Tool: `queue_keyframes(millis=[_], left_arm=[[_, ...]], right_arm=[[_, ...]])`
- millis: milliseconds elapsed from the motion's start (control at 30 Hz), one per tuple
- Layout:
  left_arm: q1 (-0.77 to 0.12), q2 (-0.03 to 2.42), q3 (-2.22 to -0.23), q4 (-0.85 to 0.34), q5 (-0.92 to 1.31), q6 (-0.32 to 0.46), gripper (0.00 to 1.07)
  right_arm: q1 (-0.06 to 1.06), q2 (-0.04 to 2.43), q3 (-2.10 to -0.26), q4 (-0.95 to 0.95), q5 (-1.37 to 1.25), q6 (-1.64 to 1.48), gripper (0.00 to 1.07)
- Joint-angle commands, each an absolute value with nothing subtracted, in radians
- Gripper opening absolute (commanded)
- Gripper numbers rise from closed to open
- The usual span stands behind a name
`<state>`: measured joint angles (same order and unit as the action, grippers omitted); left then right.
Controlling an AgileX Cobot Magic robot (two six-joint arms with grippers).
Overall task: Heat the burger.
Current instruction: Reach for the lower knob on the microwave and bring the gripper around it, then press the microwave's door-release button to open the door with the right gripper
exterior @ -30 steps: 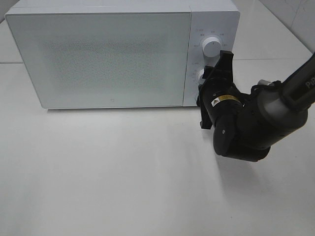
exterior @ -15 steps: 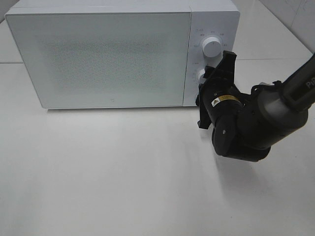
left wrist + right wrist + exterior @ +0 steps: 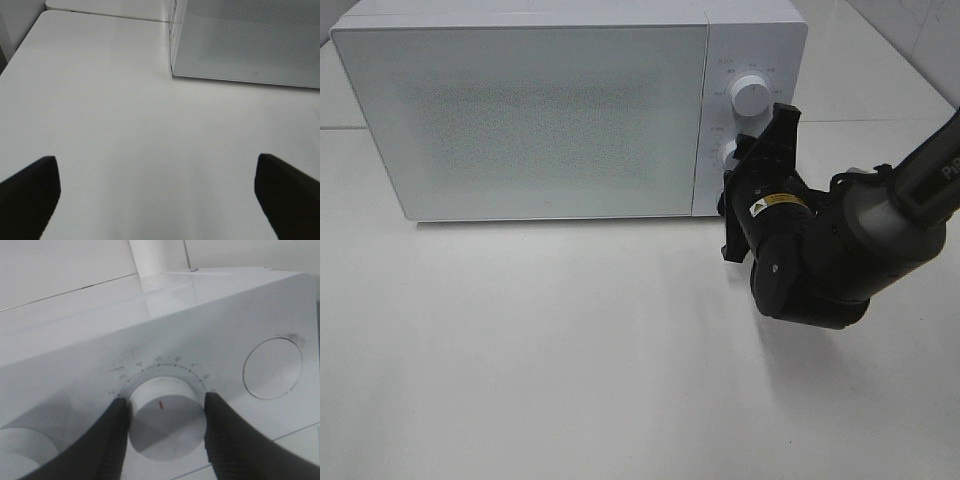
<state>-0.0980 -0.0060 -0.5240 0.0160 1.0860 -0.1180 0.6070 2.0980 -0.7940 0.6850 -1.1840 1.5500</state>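
Microwave (image 3: pixel 570 120) white; door (image 3: pixel 520 115) pale grey w/ fine speckled dot pattern. Knob (image 3: pixel 167 420) white, 1 red tick, grey numerals around it. Table (image 3: pixel 520 350) white. R gripper (image 3: pixel 167 427) black w/ yellow label (image 3: pixel 767 206); L gripper (image 3: pixel 160 195) black.

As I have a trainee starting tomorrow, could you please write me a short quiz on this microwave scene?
1. True or false: the microwave door stands open.
2. What is the right gripper closed on? A) a door handle B) the lower dial C) a plate
3. In one word, how do the jaws of the left gripper stand over the table?
Key: 1 false; 2 B; 3 open.
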Motion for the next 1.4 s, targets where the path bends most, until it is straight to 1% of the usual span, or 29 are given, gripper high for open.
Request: queue_keyframes(millis=[33, 67, 100, 133, 167, 367, 400, 433, 467, 533, 567, 600, 633, 667, 733, 1100, 1167, 1267, 1333, 1400], left_arm=[[-0.096, -0.023, -0.521, 0.012, 1.072, -0.121, 0.98], [-0.096, -0.023, -0.521, 0.012, 1.072, -0.121, 0.98], [-0.096, -0.023, -0.521, 0.012, 1.072, -0.121, 0.98], [-0.096, -0.023, -0.521, 0.012, 1.072, -0.121, 0.98], [-0.096, -0.023, -0.521, 0.012, 1.072, -0.121, 0.98], [-0.096, -0.023, -0.521, 0.012, 1.072, -0.121, 0.98], [-0.096, -0.023, -0.521, 0.012, 1.072, -0.121, 0.98], [-0.096, -0.023, -0.521, 0.012, 1.072, -0.121, 0.98], [-0.096, -0.023, -0.521, 0.012, 1.072, -0.121, 0.98], [-0.096, -0.023, -0.521, 0.012, 1.072, -0.121, 0.98], [-0.096, -0.023, -0.521, 0.012, 1.072, -0.121, 0.98], [-0.096, -0.023, -0.521, 0.012, 1.072, -0.121, 0.98], [-0.096, -0.023, -0.521, 0.012, 1.072, -0.121, 0.98], [-0.096, -0.023, -0.521, 0.012, 1.072, -0.121, 0.98], [-0.096, -0.023, -0.521, 0.012, 1.072, -0.121, 0.98], [-0.096, -0.023, -0.521, 0.012, 1.072, -0.121, 0.98], [-0.096, -0.023, -0.521, 0.012, 1.072, -0.121, 0.98], [-0.096, -0.023, -0.521, 0.012, 1.072, -0.121, 0.98], [-0.096, -0.023, -0.521, 0.012, 1.072, -0.121, 0.98], [-0.096, -0.023, -0.521, 0.012, 1.072, -0.121, 0.98]], right_arm=[[0.616, 2.083, -0.836, 0.519, -1.402, 1.550, 0.20], [0.616, 2.083, -0.836, 0.530, -1.402, 1.533, 0.25], [0.616, 2.083, -0.836, 0.531, -1.402, 1.520, 0.29], [0.616, 2.083, -0.836, 0.531, -1.402, 1.520, 0.29], [0.616, 2.083, -0.836, 0.541, -1.402, 1.497, 0.34], [0.616, 2.083, -0.836, 0.588, -1.401, 1.438, 0.44], [0.616, 2.083, -0.836, 0.588, -1.401, 1.438, 0.44], [0.616, 2.083, -0.836, 0.598, -1.401, 1.420, 0.47], [0.616, 2.083, -0.836, 0.598, -1.401, 1.420, 0.47], [0.617, 2.083, -0.836, 0.605, -1.401, 1.402, 0.55], [0.617, 2.083, -0.836, 0.605, -1.401, 1.402, 0.55], [0.617, 2.083, -0.836, 0.608, -1.401, 1.395, 0.61], [0.618, 2.083, -0.836, 0.612, -1.401, 1.390, 0.64], [0.618, 2.083, -0.836, 0.612, -1.401, 1.390, 0.64], [0.619, 2.083, -0.835, 0.612, -1.395, 1.368, 0.71], [0.643, 2.050, -0.775, 0.608, -1.309, 1.318, 0.72], [0.643, 2.012, -0.734, 0.603, -1.251, 1.246, 0.72], [0.643, 2.003, -0.723, 0.601, -1.229, 1.229, 0.72], [0.643, 1.948, -0.683, 0.552, -1.113, 1.157, 0.72], [0.642, 1.936, -0.676, 0.539, -1.085, 1.139, 0.72]])
